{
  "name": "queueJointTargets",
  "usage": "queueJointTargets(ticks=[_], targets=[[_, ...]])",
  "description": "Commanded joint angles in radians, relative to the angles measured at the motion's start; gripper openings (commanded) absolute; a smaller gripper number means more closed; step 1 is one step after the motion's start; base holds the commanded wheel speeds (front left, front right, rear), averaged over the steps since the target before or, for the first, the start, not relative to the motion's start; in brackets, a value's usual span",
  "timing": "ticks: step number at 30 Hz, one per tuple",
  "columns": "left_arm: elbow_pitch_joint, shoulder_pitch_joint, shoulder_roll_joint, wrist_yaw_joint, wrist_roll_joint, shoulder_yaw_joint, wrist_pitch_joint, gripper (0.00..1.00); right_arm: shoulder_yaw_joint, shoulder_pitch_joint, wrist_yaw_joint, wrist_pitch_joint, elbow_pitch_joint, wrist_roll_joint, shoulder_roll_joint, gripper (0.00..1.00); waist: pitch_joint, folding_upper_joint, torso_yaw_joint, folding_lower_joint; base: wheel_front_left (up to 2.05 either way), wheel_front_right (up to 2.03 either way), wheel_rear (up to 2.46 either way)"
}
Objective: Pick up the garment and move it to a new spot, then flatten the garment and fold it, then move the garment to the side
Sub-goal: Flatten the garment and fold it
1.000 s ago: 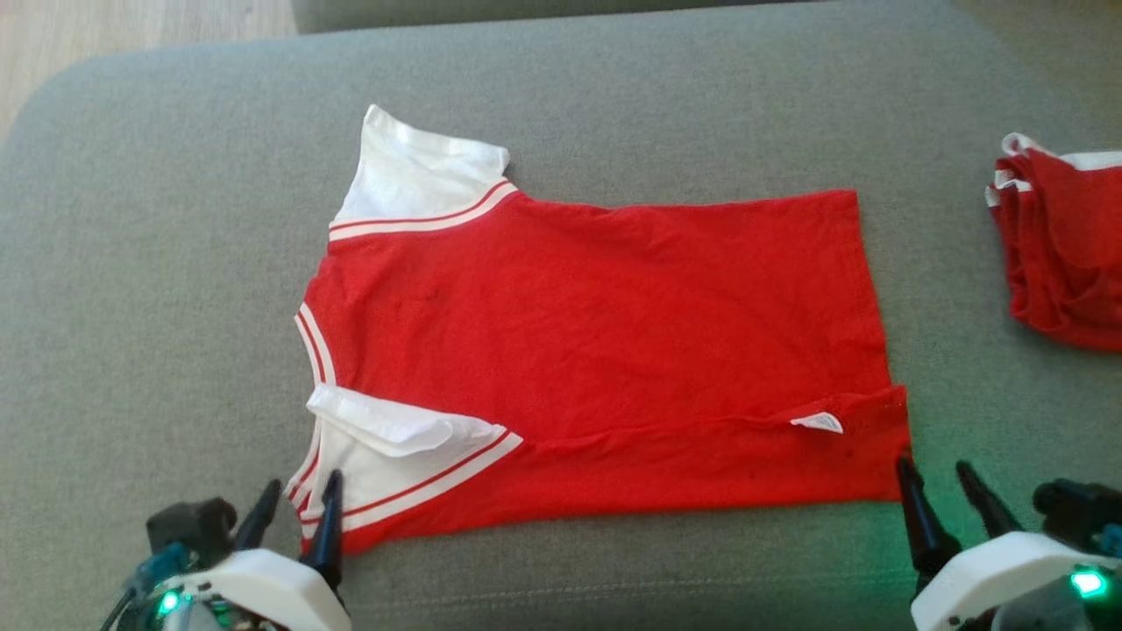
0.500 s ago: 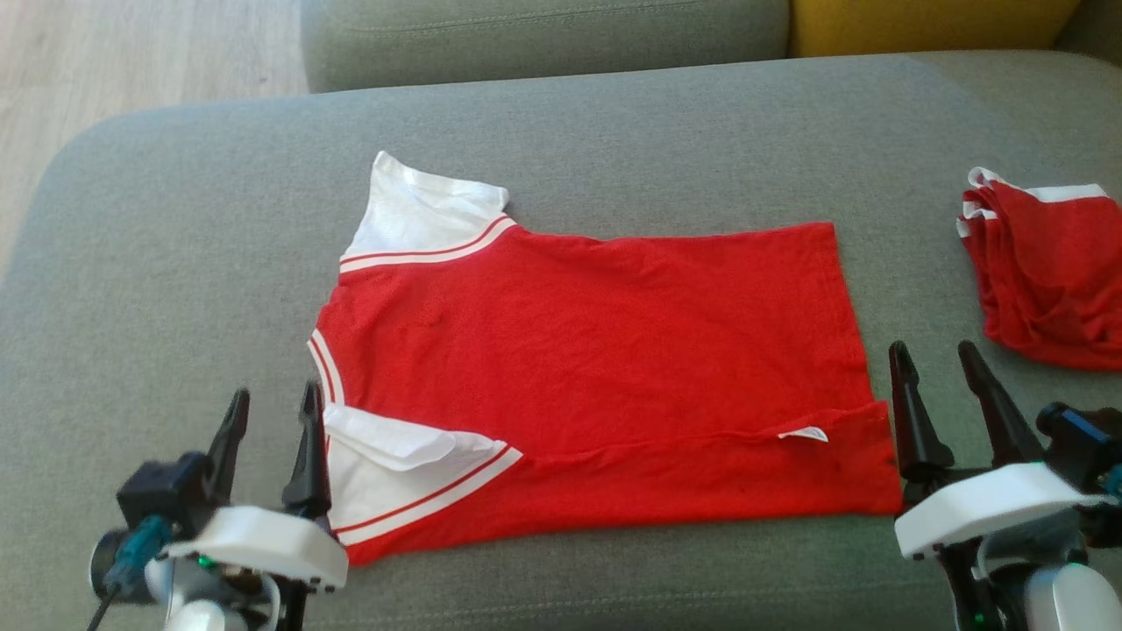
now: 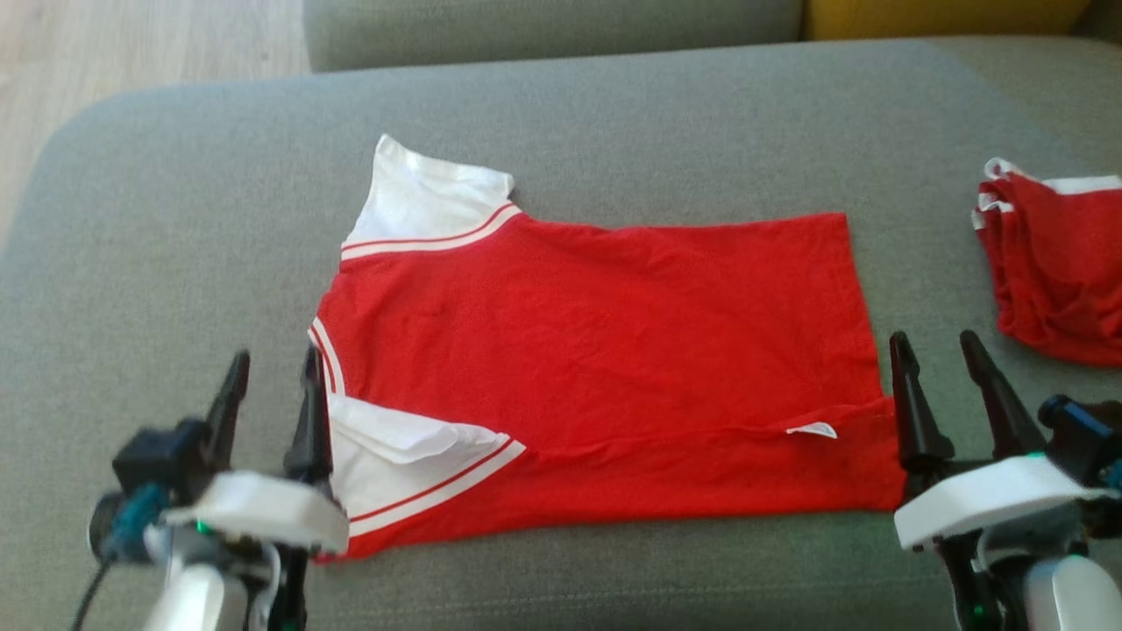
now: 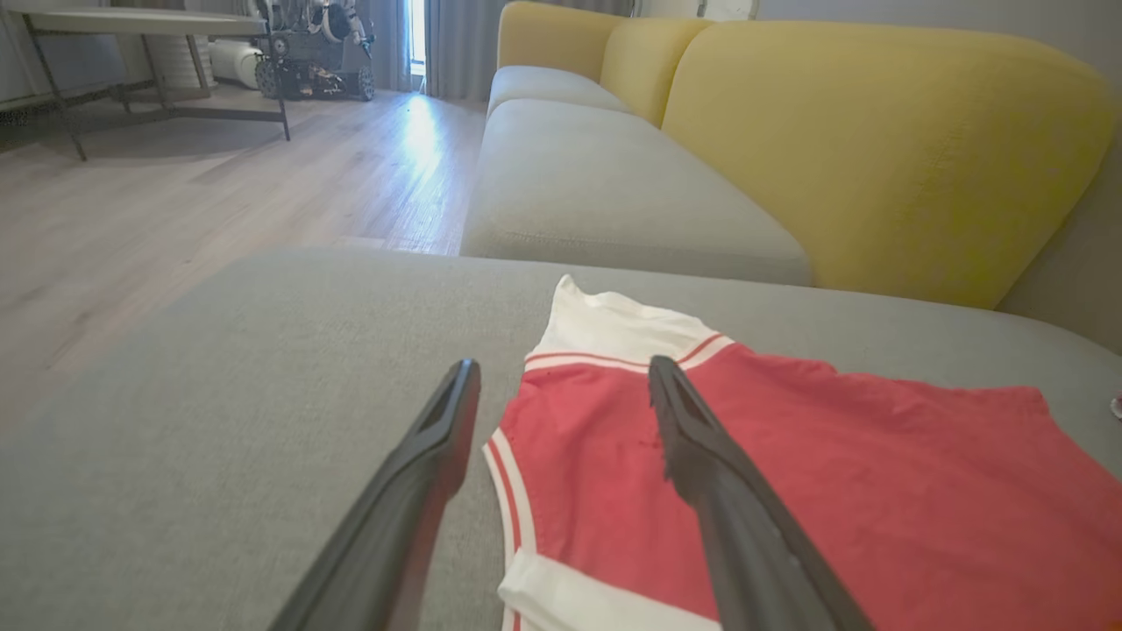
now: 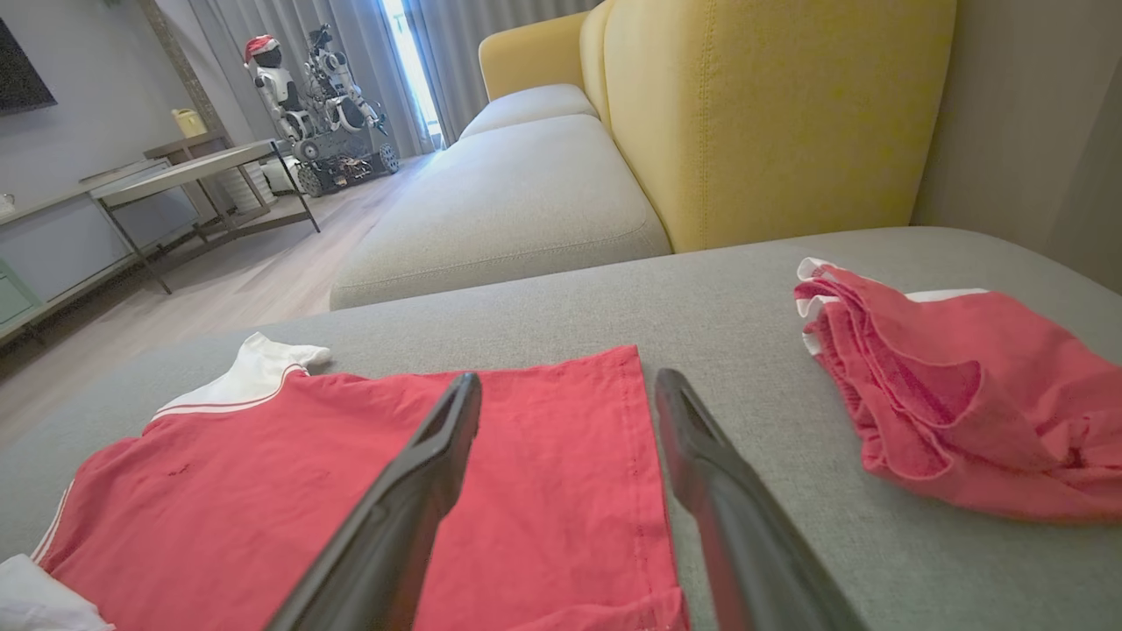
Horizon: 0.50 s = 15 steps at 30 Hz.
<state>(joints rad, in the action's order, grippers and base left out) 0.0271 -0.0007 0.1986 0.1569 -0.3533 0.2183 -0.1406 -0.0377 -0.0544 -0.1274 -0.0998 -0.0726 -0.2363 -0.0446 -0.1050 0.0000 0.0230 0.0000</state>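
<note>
The garment (image 3: 596, 350) is a red T-shirt with white, red-striped sleeves, spread on the grey cushion (image 3: 175, 219) with its near long edge folded up over the body. Its collar end points left. My left gripper (image 3: 274, 368) hovers open at the collar and near sleeve, nothing between its fingers. In the left wrist view that gripper (image 4: 565, 372) straddles the collar edge of the garment (image 4: 833, 491). My right gripper (image 3: 935, 346) stands open just off the hem's near corner. In the right wrist view the hem of the garment (image 5: 543, 456) lies between the open fingers of the right gripper (image 5: 568, 386).
A second red garment (image 3: 1061, 263) lies crumpled at the cushion's right edge, also in the right wrist view (image 5: 964, 394). A yellow sofa back (image 5: 771, 114) rises behind. Wooden floor (image 3: 131, 44) lies beyond the cushion's far left corner.
Both grippers have lifted off the garment's near edge and risen, the right one opening fully. The fold along the near edge stays in place. The camera has shifted.
</note>
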Motion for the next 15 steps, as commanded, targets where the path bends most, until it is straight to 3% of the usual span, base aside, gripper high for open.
queueJointTargets(ticks=[1,7,15], targets=[[-0.032,-0.095,0.022,-0.008,0.006,-0.030,0.003,1.00,0.026,0.059,-0.003,0.006,-0.047,0.008,-0.015,1.00,-0.024,0.0000,-0.001,0.0000,0.00,0.00,0.00],[0.030,-0.315,0.034,-0.058,-0.004,-0.020,0.040,1.00,0.036,0.139,-0.003,0.001,-0.085,0.008,-0.026,1.00,-0.143,0.0000,0.017,0.0000,0.00,0.00,0.00],[0.266,-0.642,0.047,-0.145,-0.046,-0.022,0.096,1.00,0.059,0.267,-0.003,0.008,-0.096,0.006,-0.039,1.00,-0.307,0.0000,0.068,0.0000,0.00,0.00,0.00]])
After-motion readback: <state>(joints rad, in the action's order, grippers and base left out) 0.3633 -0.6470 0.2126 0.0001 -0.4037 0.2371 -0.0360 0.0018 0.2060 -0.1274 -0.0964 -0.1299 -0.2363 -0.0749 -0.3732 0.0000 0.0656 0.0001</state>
